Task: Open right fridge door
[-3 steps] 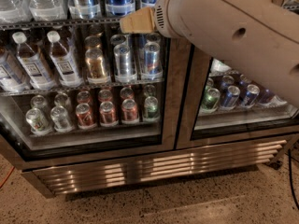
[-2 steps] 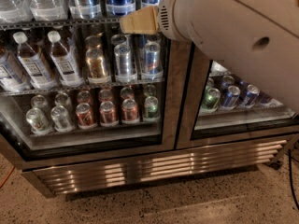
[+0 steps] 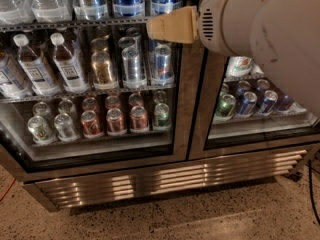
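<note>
The right fridge door (image 3: pixel 260 126) is a glass pane in a brushed brownish steel frame and it stands shut. Tilted silver, green and blue cans (image 3: pixel 246 103) show through its lower part. My big white arm (image 3: pixel 270 29) crosses the upper right and hides the upper half of that door. A tan wedge-shaped piece (image 3: pixel 171 25) sticks out from the arm to the left, in front of the centre post (image 3: pixel 192 109). My gripper is in view; it is that tan piece.
The left glass door (image 3: pixel 30 149) is shut, with white-capped bottles (image 3: pixel 65 64) and red-orange cans (image 3: pixel 115 121) behind it. A slatted steel grille (image 3: pixel 160 176) runs along the fridge's base. Speckled floor (image 3: pixel 200 219) lies in front. A dark cable (image 3: pixel 312 184) hangs at the right.
The arm and its tan piece have shifted a little to the right across the fridge front. Both doors stay shut.
</note>
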`<state>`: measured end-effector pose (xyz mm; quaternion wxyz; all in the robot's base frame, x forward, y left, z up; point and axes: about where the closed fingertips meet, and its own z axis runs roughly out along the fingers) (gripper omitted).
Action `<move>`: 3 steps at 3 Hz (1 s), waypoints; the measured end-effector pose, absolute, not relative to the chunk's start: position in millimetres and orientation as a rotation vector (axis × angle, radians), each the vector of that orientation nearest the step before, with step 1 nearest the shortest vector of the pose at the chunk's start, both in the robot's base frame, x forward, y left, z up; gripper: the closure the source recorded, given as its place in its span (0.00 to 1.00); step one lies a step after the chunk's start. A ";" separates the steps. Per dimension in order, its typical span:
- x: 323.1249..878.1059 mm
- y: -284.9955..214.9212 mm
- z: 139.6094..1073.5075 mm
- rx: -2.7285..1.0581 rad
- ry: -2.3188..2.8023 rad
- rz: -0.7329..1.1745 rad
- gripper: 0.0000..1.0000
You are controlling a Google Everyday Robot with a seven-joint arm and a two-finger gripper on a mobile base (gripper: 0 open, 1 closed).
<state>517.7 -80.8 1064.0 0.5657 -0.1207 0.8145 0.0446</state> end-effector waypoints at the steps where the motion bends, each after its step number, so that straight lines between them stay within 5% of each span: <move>1: 513.8 -71.3 1075.6 -0.294 1.896 0.110 0.00; 3: 595.9 -65.5 1141.7 -0.240 1.626 0.486 0.00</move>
